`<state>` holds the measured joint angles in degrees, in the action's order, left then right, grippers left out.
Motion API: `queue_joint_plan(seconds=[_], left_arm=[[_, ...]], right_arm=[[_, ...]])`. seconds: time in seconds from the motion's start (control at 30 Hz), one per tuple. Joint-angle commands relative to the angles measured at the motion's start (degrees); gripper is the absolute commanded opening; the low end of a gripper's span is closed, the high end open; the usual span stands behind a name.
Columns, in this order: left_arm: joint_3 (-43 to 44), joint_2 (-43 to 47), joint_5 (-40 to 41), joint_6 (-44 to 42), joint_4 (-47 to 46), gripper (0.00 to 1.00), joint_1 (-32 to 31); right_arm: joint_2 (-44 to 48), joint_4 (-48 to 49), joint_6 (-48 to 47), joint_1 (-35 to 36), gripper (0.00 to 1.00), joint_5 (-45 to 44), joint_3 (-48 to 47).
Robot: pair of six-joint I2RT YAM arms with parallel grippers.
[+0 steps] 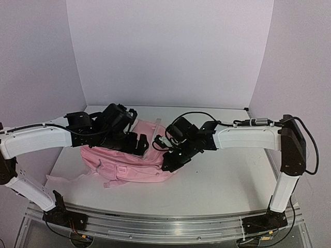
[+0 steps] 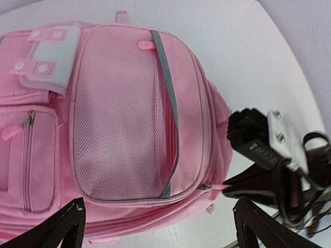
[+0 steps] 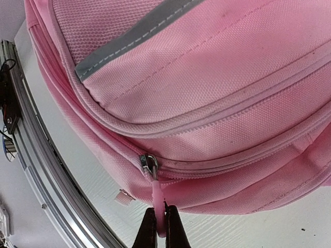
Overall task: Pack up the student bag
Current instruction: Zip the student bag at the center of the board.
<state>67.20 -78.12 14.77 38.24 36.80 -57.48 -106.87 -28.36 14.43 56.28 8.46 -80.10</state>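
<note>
**Bag packing, early stage: zip pull gripped, bag not yet opened.**
The student bag [image 1: 129, 165] lies flat, front up, left of the middle of the worktop [image 1: 227, 175], well apart from its right edge. The right gripper [image 3: 159, 227] is pinched tight on the pink zip pull [image 3: 158, 199] hanging from the metal slider [image 3: 149, 164] at the bag's side. The zips in view look shut, so opening appears only about to start. The left gripper [image 2: 159, 206] hovers above the mesh front pocket [image 2: 114, 119], fingers spread wide, holding nothing. No items to pack show in any view; opening, filling and closing are judged all left to do.
</note>
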Motion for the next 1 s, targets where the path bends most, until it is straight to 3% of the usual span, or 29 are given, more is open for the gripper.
queue_joint_plan(seconds=[0.0, 0.27, 0.53, 0.73, 0.97], left_arm=[[0.5, -6.0, 2.5, -29.9, 0.1, 1.0, -0.5], [-1.1, -6.9, 0.9, -45.2, -7.0, 0.94, -0.5], [0.1, -13.9, 5.4, -47.6, -1.6, 0.85, -0.5], [-0.3, -14.6, 5.2, -49.4, -4.1, 0.79, -0.5], [-0.4, -10.3, 3.8, -48.7, 1.0, 0.79, -0.5]], right_arm=[[3.4, 0.7, 5.9, -0.6, 0.0, 2.6, 1.9], [4.9, 3.7, 10.9, -1.2, 0.0, 4.2, 3.2], [5.5, 5.2, 12.6, -1.4, 0.0, 5.7, 3.8], [5.5, 5.5, 13.3, -1.5, 0.0, 6.5, 4.1], [5.1, 5.5, 13.9, -1.8, 0.0, 7.2, 3.7]])
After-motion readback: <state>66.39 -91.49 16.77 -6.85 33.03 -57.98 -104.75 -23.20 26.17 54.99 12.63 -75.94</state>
